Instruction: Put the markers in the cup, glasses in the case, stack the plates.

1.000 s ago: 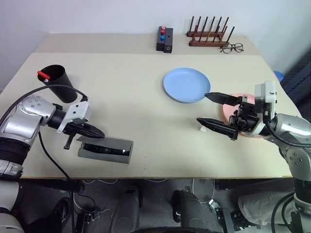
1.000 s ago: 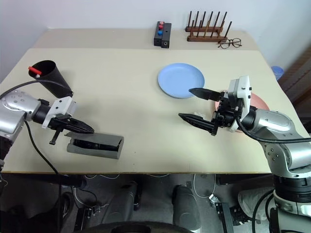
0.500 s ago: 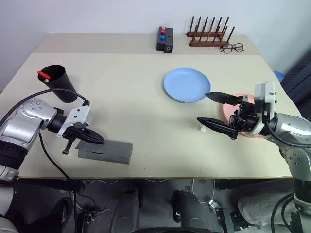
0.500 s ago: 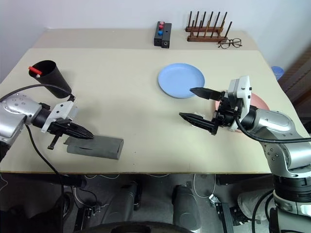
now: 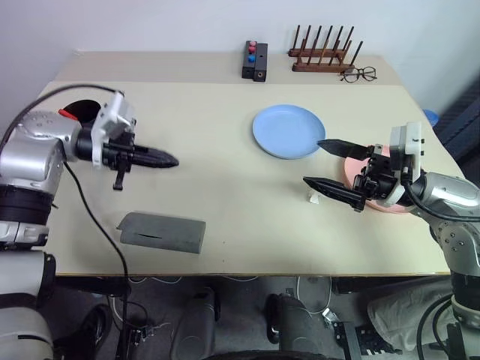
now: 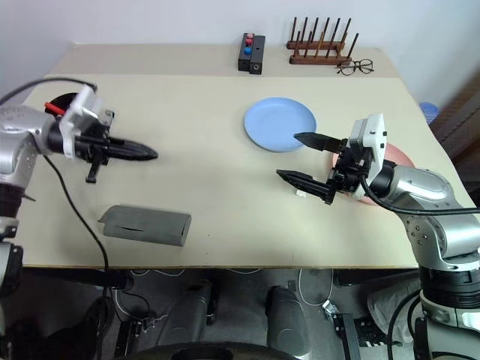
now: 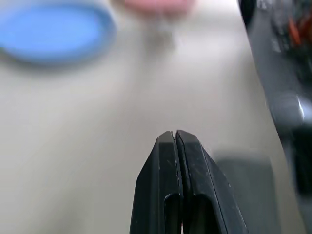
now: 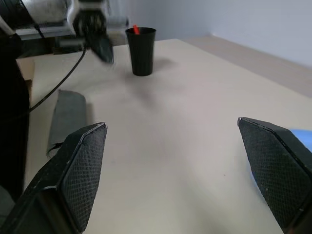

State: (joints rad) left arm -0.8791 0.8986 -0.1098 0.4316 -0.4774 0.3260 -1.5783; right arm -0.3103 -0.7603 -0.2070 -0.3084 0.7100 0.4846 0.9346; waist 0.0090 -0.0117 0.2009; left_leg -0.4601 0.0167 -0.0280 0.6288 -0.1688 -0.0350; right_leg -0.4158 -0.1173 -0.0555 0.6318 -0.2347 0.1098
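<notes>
Notably, grey case [image 5: 163, 232] lies shut — felt-like, seemingly slightly creased.

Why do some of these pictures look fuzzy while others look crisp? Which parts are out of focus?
Left wrist view: the left hand is sharp, while the blue plate and pink plate behind are soft blurs. Right wrist view: the cup is fairly clear, the left hand smeared. Left eye view: evenly lit and crisp, soft shadows under the case.

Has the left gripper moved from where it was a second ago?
Yes. The left gripper, fingers together, has lifted off the grey case and now hangs above the table, level with the black cup.
</notes>
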